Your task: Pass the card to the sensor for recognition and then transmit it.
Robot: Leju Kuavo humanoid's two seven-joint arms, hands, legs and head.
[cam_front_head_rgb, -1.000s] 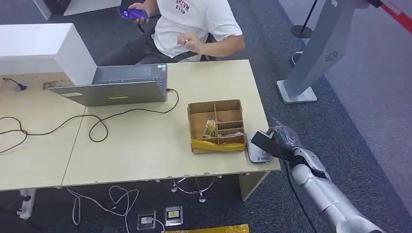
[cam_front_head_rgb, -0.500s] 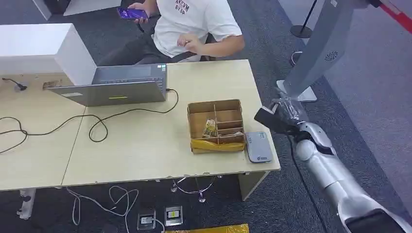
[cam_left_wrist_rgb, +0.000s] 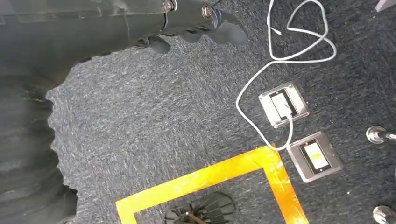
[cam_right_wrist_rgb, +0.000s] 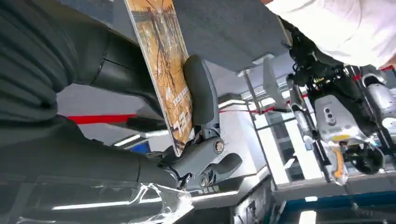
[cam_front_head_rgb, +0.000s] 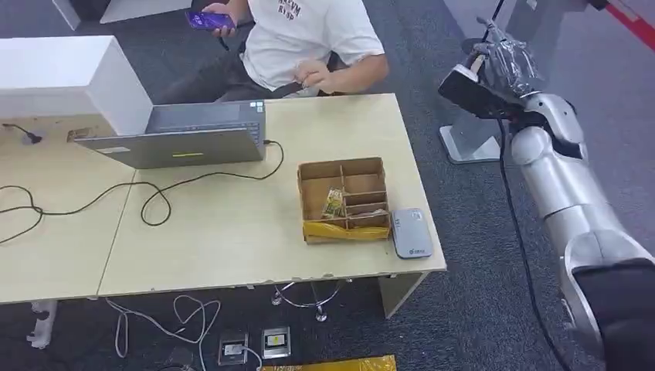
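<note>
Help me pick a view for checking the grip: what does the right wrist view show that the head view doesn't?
Right wrist view alone: the card's yellow-brown printed face, pinched between the thick thumb and darker fingers. Head view alone: the table, grey sensor, cardboard box, laptop and seated person. Both show the right hand raised and holding something.

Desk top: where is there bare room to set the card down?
Bare desk lies between the laptop with its cable and the near edge, left of the cardboard box. The right end is crowded: box and sensor.
</note>
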